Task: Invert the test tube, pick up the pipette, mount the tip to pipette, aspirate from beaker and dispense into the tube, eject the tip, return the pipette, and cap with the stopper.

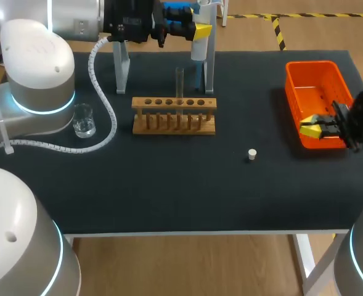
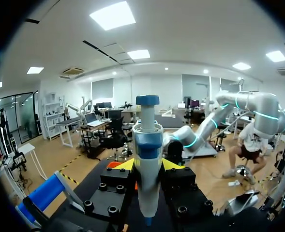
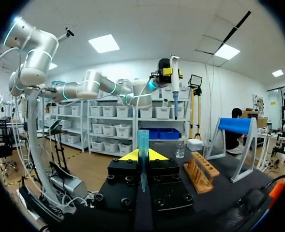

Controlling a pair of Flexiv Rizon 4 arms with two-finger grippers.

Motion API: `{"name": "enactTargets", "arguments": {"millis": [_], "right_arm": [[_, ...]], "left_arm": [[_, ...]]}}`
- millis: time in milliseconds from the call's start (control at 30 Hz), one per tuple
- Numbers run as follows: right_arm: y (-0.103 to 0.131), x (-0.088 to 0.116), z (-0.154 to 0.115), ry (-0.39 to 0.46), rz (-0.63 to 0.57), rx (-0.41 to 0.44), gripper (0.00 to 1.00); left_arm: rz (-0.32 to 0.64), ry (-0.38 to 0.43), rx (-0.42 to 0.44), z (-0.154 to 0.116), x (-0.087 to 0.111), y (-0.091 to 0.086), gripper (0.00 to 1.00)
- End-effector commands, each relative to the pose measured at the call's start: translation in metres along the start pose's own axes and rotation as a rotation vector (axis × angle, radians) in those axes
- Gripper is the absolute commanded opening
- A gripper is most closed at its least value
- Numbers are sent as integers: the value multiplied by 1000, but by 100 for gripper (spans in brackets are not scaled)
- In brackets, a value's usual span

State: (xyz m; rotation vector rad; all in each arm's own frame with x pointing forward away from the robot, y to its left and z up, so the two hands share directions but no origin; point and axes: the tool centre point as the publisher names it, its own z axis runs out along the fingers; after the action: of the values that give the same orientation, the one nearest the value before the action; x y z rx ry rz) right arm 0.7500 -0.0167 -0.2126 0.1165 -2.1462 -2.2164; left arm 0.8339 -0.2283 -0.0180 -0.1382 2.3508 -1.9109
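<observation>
The left gripper (image 2: pixel 148 166) was clamped on the pipette (image 2: pixel 147 140) above the worktop's far edge. The right gripper (image 3: pixel 143 155) pinched a blue tip (image 3: pixel 142 142) over the orange tray (image 1: pixel 310 64) by the right edge, well apart from the pipette.

A dark surface (image 1: pixel 187 191) carries a wooden rack (image 1: pixel 174 115) with a row of holes near its middle, a grey stand (image 1: pixel 121 71) just behind the rack, and an orange tray (image 1: pixel 317 86) well apart, by the right edge

- The tabletop (image 1: pixel 169 191) is black with a white front edge.
- The floor (image 1: pixel 187 265) is brown wood, marked with yellow-black tape (image 1: pixel 278 32).
- Square ceiling panels (image 2: pixel 112 15) give white light.
</observation>
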Motion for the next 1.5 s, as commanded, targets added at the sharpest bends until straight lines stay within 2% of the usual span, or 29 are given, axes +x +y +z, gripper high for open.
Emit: {"name": "enactTargets", "arguments": {"millis": [33, 200, 767, 1000, 1267, 1500], "right_arm": [[10, -13, 27, 11, 4, 9, 0], [13, -27, 49, 18, 19, 35, 0], [16, -74, 116, 56, 20, 39, 0], [12, -84, 136, 83, 21, 50, 0], [-4, -92, 149, 98, 48, 61, 0], [-14, -93, 163, 101, 61, 57, 0]], "left_arm": [[0, -1, 0, 1, 0, 0, 0], [0, -1, 0, 1, 0, 0, 0], [0, -1, 0, 1, 0, 0, 0], [0, -1, 0, 1, 0, 0, 0], [0, -1, 0, 1, 0, 0, 0], [0, -1, 0, 1, 0, 0, 0]]}}
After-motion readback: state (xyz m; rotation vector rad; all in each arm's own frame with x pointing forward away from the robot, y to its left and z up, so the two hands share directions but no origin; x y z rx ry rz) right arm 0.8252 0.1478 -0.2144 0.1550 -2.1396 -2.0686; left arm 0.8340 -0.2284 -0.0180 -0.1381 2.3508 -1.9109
